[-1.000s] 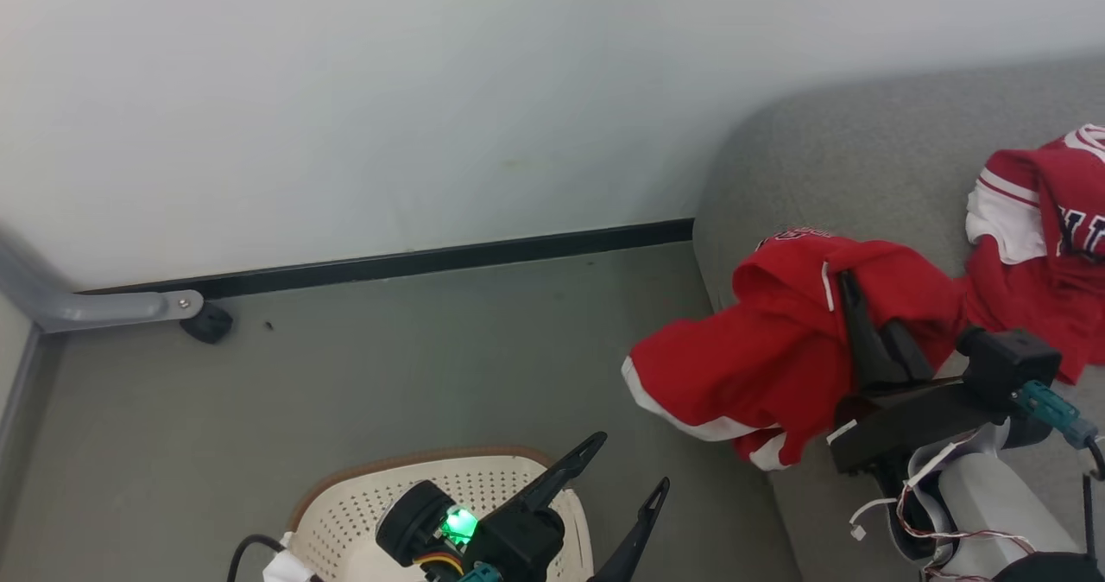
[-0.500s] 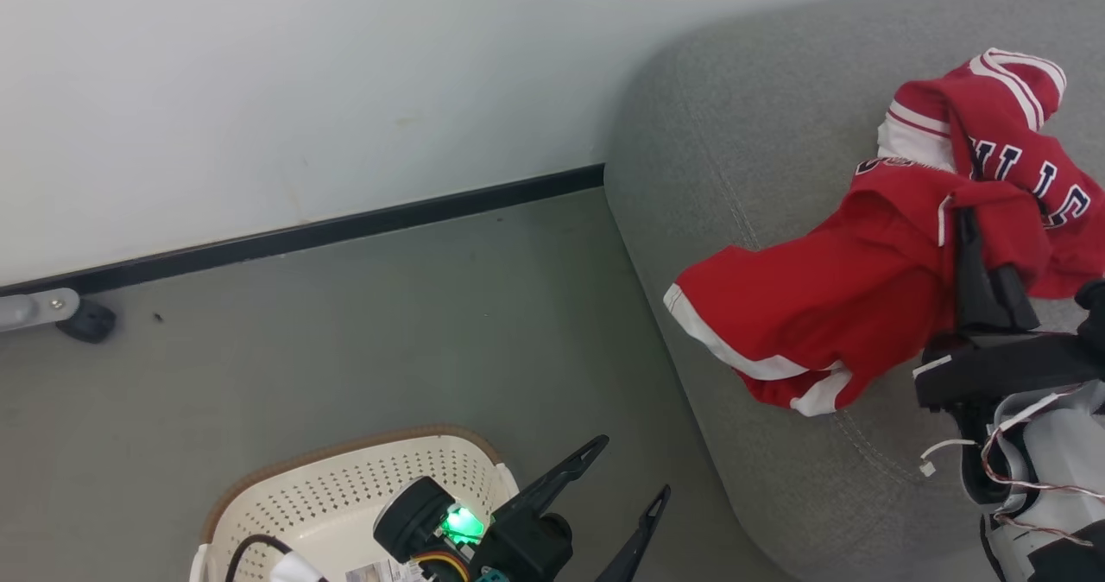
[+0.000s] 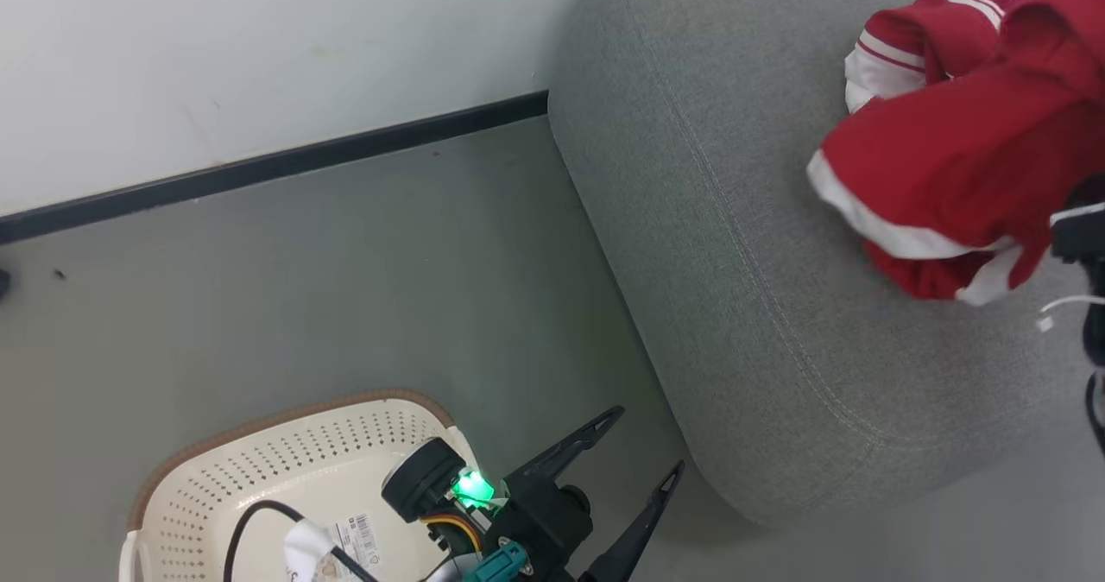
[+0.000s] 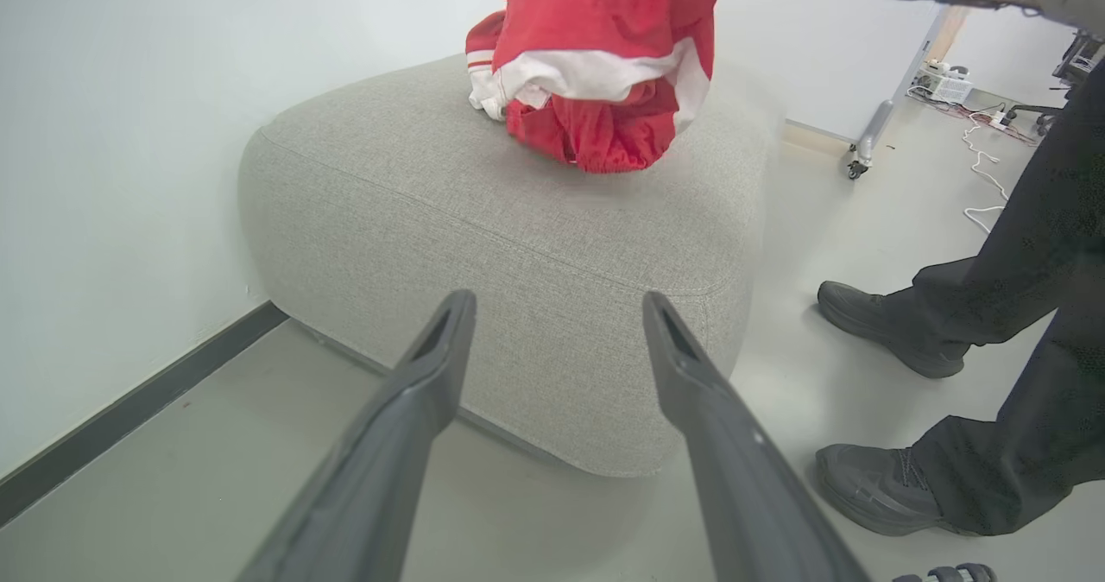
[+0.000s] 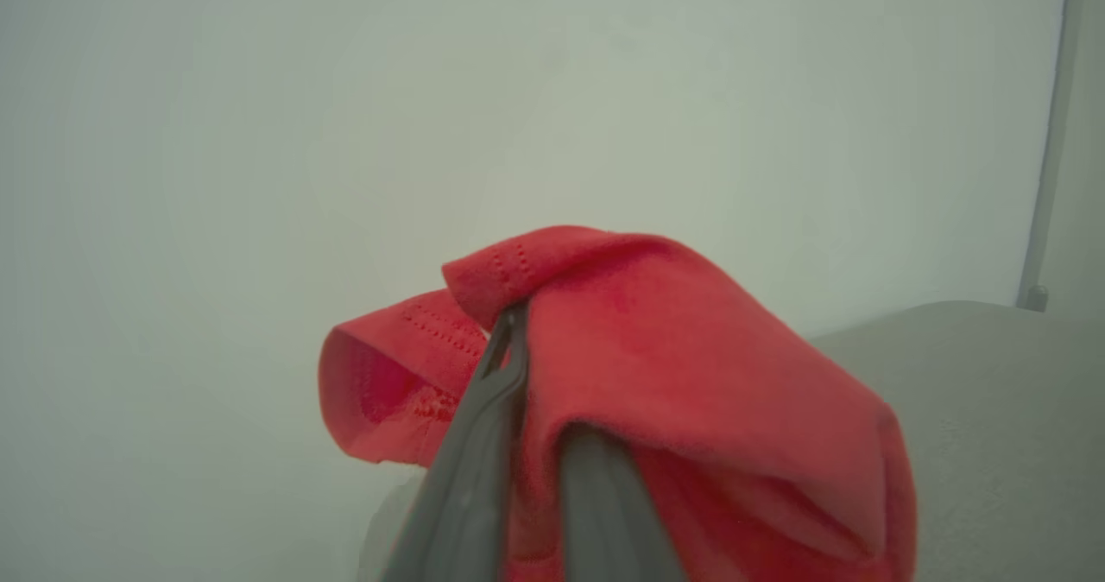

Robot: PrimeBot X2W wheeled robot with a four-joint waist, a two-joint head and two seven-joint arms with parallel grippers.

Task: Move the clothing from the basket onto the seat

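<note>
Soft, light, floppy red clothing (image 3: 950, 176), hanging over the seat (image 3: 734, 262) on the right, clamped at a bunched fold in the right pincer (image 5: 544, 392). Best held by thick folds, likely droopy. Apart and empty, the left pincer (image 3: 647, 440), over the floor between basket (image 3: 259, 478) and seat.

Left end effector (image 3: 643, 448) hung low, fingers (image 4: 414, 392) spread wide, empty; right end effector (image 5: 539, 392) was raised, fingers pinched together on clothing (image 5: 691, 332); its wrist (image 3: 1079, 219) showed at head view's right edge.
</note>
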